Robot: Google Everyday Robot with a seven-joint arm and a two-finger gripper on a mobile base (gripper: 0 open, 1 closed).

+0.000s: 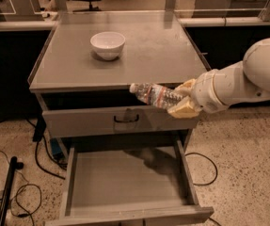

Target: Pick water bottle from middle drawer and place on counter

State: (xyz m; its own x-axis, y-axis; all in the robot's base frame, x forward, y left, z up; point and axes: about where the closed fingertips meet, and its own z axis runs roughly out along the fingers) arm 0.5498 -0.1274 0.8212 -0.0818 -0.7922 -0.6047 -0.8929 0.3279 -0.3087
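Note:
My gripper (184,99) is shut on the water bottle (154,95), a clear plastic bottle with a white cap and a reddish label band. It holds the bottle on its side, cap to the left, in the air at the counter's front edge, above the open middle drawer (125,182). The drawer's flat grey floor is bare. The counter (153,51) is the grey cabinet top just behind the bottle. My white arm comes in from the right.
A white round bowl (107,44) stands on the counter's back left. The top drawer front with a dark loop handle (126,119) is closed under the bottle. Cables (17,192) lie on the floor at left. A long bench (219,20) runs behind.

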